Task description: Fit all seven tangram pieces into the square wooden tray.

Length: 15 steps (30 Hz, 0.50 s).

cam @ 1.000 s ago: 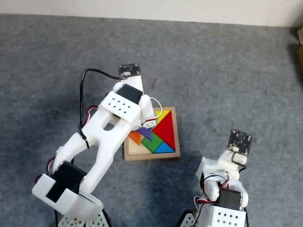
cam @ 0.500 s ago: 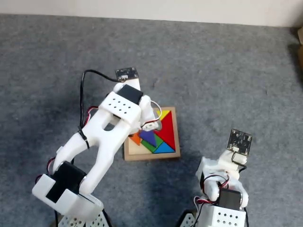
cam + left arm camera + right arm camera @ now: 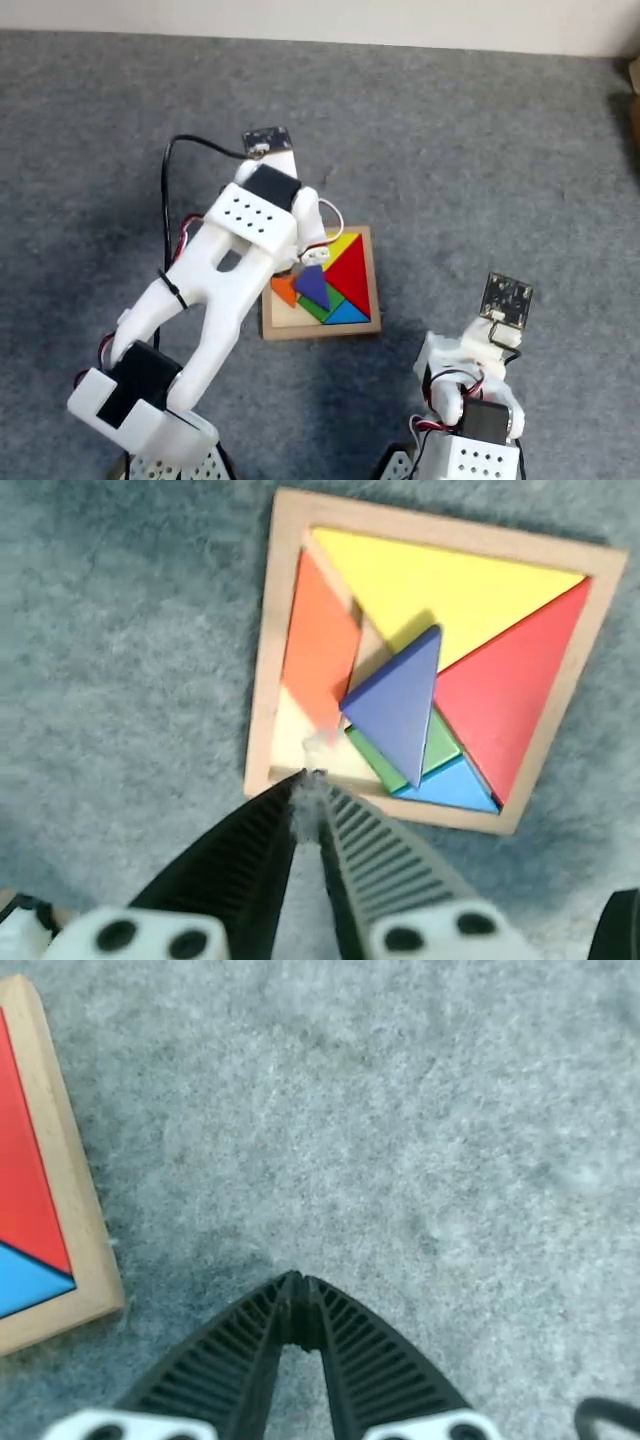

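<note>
The square wooden tray (image 3: 373,290) lies mid-table, with yellow (image 3: 440,585), red (image 3: 510,705), orange (image 3: 320,645), green (image 3: 442,752) and blue (image 3: 450,785) pieces in it. A purple triangle (image 3: 400,710) (image 3: 312,286) rests askew on top of them, over the middle. A strip of bare tray floor (image 3: 298,738) shows beside the orange piece. My left gripper (image 3: 308,780) hangs shut and empty above the tray's edge, and the left arm (image 3: 255,215) covers the tray's left side. My right gripper (image 3: 298,1288) is shut over carpet beside the tray's corner (image 3: 70,1250).
Grey carpet surrounds the tray on all sides. The right arm (image 3: 470,385) sits folded at the near right, apart from the tray. A pale wall edge runs along the far side.
The left arm has risen a little over the tray. The purple triangle, earlier under its gripper, now lies uncovered on the other pieces. The right arm is still.
</note>
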Tool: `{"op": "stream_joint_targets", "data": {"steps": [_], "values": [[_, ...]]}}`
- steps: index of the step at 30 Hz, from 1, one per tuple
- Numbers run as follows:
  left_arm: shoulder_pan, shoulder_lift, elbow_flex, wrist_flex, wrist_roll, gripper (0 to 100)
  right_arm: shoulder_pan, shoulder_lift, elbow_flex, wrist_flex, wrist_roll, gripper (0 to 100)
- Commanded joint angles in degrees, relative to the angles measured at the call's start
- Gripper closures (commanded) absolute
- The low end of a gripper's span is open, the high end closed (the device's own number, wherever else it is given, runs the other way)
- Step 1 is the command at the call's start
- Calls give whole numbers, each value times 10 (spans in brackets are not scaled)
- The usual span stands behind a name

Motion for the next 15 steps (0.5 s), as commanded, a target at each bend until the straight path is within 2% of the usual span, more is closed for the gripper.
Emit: {"op": "stream_joint_targets", "data": {"steps": [1,6,8,13,15], "values": [[-3,-23,-36,29,-23,995,4,-7,51,4,-5,993],[-41,-130,4,28,-32,995,3,-7,51,3,-6,993],[-61,-183,32,27,-59,995,3,-7,51,2,-4,993],[-135,-292,143,-49,-110,995,44,-7,37,-7,-1,993],[-173,-320,200,-89,-135,995,51,-7,-2,-53,37,993]]}}
